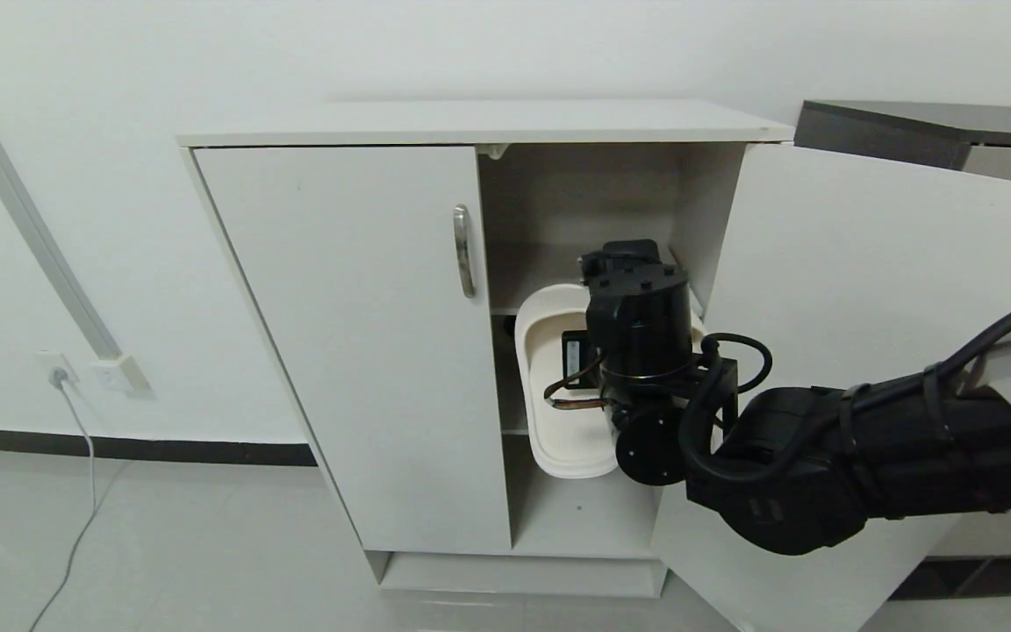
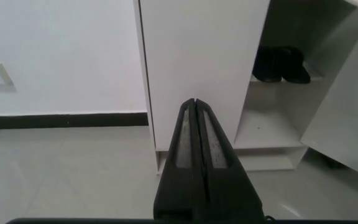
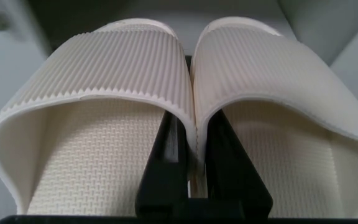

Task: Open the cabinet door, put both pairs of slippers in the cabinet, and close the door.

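I am watching the right arm reaching into the open right half of the white two-door wooden cabinet (image 1: 488, 123). The right claw (image 3: 196, 177) is clamping the pair of cream ribbed foam slippers (image 3: 194, 93). Its two black fingers (image 3: 166, 168) are sitting inside the slippers, one in each, and squeezing the touching inner walls together between them.

From the head camera, the cream pair is hanging tilted at the mouth of the right compartment, in front of the shelf edges, with the heel ends low and near and the toe ends higher and farther in. I cannot tell whether any part is resting on a shelf. The black wrist is covering the right slipper almost completely.

The cabinet's right door (image 1: 856, 263) is standing wide open, swung out to the right. The left door (image 1: 347, 333) is sitting shut, its vertical brushed-metal bar handle (image 1: 463, 251) along its right edge.

The left claw (image 2: 194, 102) is hovering out in front of the cabinet, above the pale grey floor (image 2: 73, 168), with its two flat fingers pressed together and gripping nothing. Past it, a pair of dark slippers (image 2: 281, 64) is lying side by side on the shelf just above the bottom compartment.

On the left wall, a white socket with a grey cable (image 1: 58, 373) is plugged in near the floor.
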Robot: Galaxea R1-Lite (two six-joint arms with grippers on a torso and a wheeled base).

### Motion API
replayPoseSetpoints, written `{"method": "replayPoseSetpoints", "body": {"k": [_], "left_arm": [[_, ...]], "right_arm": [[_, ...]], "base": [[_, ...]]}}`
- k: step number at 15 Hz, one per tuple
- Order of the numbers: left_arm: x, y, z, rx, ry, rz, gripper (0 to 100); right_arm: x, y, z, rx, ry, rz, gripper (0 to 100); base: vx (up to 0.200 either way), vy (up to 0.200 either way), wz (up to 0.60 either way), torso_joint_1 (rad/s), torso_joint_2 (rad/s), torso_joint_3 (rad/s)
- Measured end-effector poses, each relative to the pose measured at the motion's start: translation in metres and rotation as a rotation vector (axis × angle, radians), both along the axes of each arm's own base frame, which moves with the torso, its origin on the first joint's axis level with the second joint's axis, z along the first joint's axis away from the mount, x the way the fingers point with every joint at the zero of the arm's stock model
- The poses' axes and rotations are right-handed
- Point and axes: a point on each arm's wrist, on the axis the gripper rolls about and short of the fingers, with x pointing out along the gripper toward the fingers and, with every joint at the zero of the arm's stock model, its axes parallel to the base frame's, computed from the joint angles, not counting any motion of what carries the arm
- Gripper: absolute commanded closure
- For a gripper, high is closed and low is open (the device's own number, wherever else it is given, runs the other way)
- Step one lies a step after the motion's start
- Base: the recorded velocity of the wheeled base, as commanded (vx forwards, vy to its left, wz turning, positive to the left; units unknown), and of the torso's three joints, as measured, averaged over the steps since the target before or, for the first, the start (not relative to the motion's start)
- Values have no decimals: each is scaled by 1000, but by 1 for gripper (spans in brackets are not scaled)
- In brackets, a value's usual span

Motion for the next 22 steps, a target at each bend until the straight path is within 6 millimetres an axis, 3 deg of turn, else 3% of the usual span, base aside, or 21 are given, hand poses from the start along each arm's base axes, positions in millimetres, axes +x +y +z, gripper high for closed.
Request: {"method": "replayPoseSetpoints", "body": {"k": [4, 12, 22], "left_arm": [[0, 0, 0, 0, -1, 0, 100], [0, 0, 0, 0, -1, 0, 100], [0, 0, 0, -1, -1, 1, 100]], "right_arm": [[-1, 0, 0, 1, -1, -1, 100], [2, 1, 1, 9, -5, 10, 100], [64, 5, 8, -5, 25, -22, 100]], "base": [[200, 0, 0, 0, 4, 4], [0, 0, 0, 0, 0, 0], [0, 0, 0, 0, 0, 0]]}}
